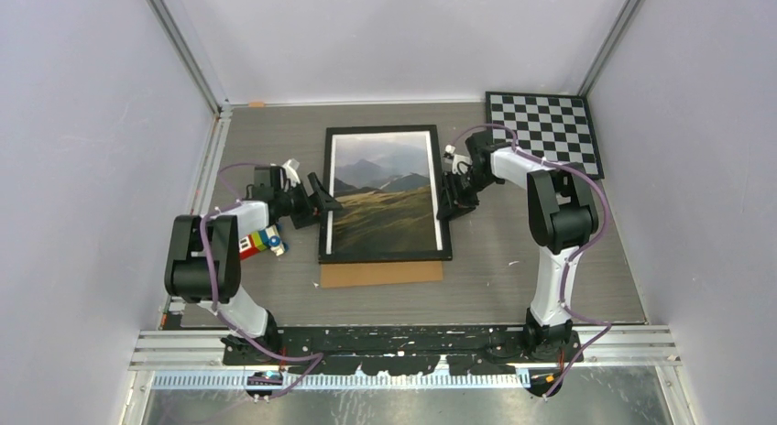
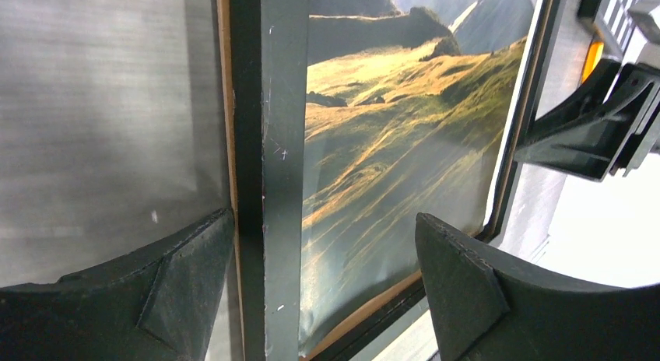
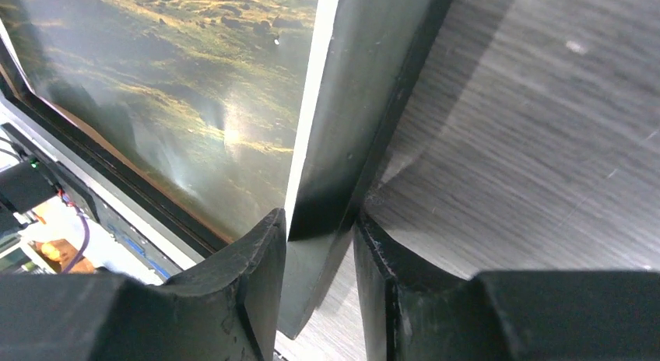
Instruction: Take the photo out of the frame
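Top external view: a grey wood-grain desk (image 1: 513, 260) sits inside a booth of plain pale walls (image 1: 92, 123), with metal rails along its edges. The frame (image 1: 383, 130) lies flat at the desk's centre, and the photo (image 1: 383, 201) is inside it, face up. A brown board (image 1: 380, 275) sticks out from under the frame's near edge. A checkered board (image 1: 545, 130) lies in the far right corner, and coloured toy blocks (image 1: 261, 243) lie beside the left arm. The left end effector (image 1: 325, 203) is at the frame's left side and the right end effector (image 1: 446, 198) at its right side. Left wrist view: the left end effector (image 2: 323, 221) is spread wide and straddles the frame's black bar (image 2: 268, 143), one finger (image 2: 187, 275) over the streaked grey desk (image 2: 101, 104) and the other over the photo (image 2: 389, 143); it grips nothing. Right wrist view: the right end effector (image 3: 319, 221) straddles the frame's bar (image 3: 366, 89), one finger on the photo (image 3: 171, 65) side and the other on the outer side above the desk (image 3: 545, 143). Light glares off the glossy front.
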Robot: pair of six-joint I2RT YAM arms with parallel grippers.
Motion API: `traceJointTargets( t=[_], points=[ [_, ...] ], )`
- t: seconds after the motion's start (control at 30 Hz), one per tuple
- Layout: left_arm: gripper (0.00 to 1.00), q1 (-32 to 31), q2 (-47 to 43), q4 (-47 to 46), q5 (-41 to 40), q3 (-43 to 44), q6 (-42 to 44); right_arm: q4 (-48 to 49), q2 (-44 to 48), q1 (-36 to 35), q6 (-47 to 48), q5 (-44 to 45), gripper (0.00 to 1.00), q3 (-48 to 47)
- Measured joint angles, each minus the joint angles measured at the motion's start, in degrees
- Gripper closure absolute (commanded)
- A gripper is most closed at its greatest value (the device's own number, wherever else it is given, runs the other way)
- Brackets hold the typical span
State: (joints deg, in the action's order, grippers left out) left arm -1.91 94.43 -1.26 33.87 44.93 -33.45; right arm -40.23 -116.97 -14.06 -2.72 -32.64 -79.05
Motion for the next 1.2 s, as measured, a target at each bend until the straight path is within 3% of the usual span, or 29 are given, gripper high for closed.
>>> traceJointTargets(
  t=[0.4, 0.63, 1.07, 1.2],
  points=[
    [0.11, -0.74, -8.24, 7.93, -0.31, -5.51, 0.42, 0.46, 4.42, -0.44, 0.35, -2.60, 0.43, 6.97],
    [0.02, -0.85, -11.13, 12.28, -0.33, -4.92, 2.40, -1.01, 6.01, -1.49, 0.74, -2.78, 0.38, 8.55],
    [0.00, -0.59, -16.96, 26.36, -3.43, 7.28, 16.76, -8.39, 10.29, -1.53, 5.05, -1.73, 0.22, 11.34],
    [0.00, -0.55, -15.50, 33.79, -4.70, 17.70, 23.65, -10.86, 13.05, -0.55, 6.27, -1.88, 0.01, 10.29]
  ],
)
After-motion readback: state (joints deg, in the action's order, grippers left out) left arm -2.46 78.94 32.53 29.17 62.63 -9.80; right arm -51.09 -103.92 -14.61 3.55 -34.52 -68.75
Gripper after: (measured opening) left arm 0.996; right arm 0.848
